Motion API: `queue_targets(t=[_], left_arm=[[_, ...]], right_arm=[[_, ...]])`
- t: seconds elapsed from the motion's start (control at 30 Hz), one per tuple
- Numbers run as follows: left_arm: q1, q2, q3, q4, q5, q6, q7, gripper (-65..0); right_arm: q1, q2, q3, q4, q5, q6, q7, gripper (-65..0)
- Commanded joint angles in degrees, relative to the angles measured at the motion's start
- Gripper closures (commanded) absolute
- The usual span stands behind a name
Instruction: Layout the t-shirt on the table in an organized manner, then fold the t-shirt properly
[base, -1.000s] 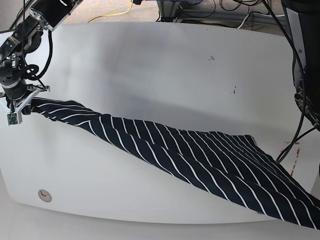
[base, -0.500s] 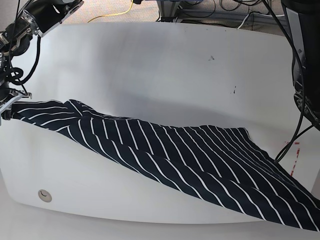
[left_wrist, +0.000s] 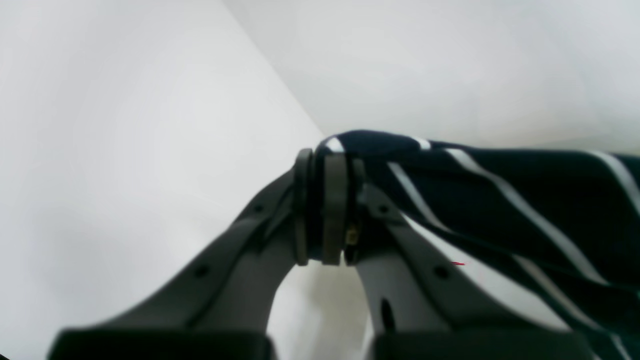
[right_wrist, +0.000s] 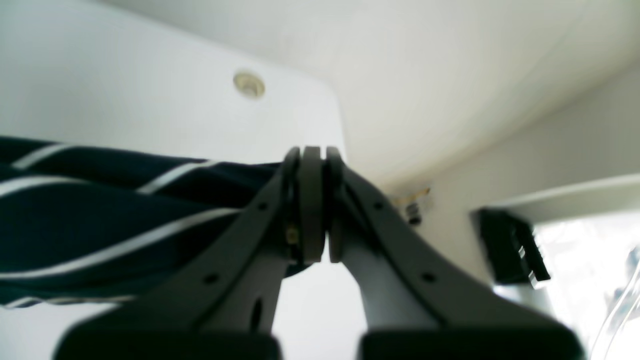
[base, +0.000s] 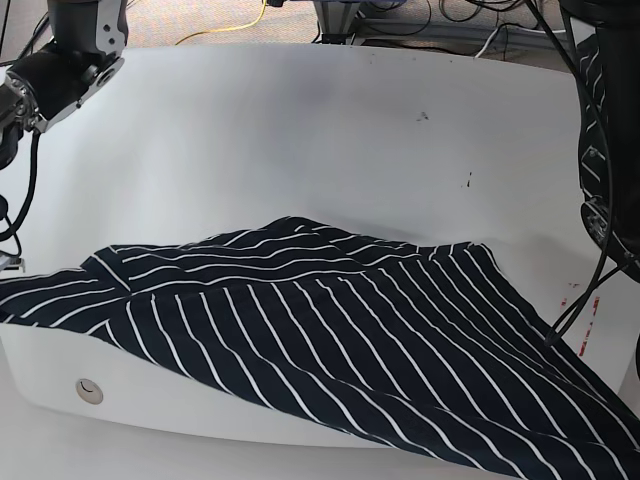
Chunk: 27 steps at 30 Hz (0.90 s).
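Base view: the t-shirt has spread wider across the worktop than a second ago. Both the left end effector and right end effector are clamped on its edges, probably stretching it flat for laying out.

t-shirt across table front, overhanging both sides

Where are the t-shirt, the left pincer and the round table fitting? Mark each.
t-shirt (base: 330, 310), base view, striped middle.
left pincer (left_wrist: 325, 210), left wrist view, shut tips on cloth.
round table fitting (base: 89, 391), base view, its centre.
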<state>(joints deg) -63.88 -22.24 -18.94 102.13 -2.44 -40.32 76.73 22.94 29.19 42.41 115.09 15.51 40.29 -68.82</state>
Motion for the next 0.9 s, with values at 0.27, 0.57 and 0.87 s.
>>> queue_targets(t=[0.27, 0.57, 0.87], left_arm=[[-5.18, 3.03, 0.17, -1.77, 0.28, 0.32, -1.52, 0.0], [-2.01, 4.79, -0.45, -4.68, 0.28, 0.32, -1.96, 0.0], [6.95, 5.05, -3.26, -5.47, 0.37, 0.32, -8.11, 0.0]], right_arm=[[13.76, 5.93, -5.18, 0.47, -0.52, -0.29, -5.51, 0.0], [15.0, 5.93, -6.68, -0.23, -0.52, -0.29, -5.6, 0.0], [13.76, 3.73, -7.2, -3.75, -0.61, -0.29, -5.25, 0.0]])
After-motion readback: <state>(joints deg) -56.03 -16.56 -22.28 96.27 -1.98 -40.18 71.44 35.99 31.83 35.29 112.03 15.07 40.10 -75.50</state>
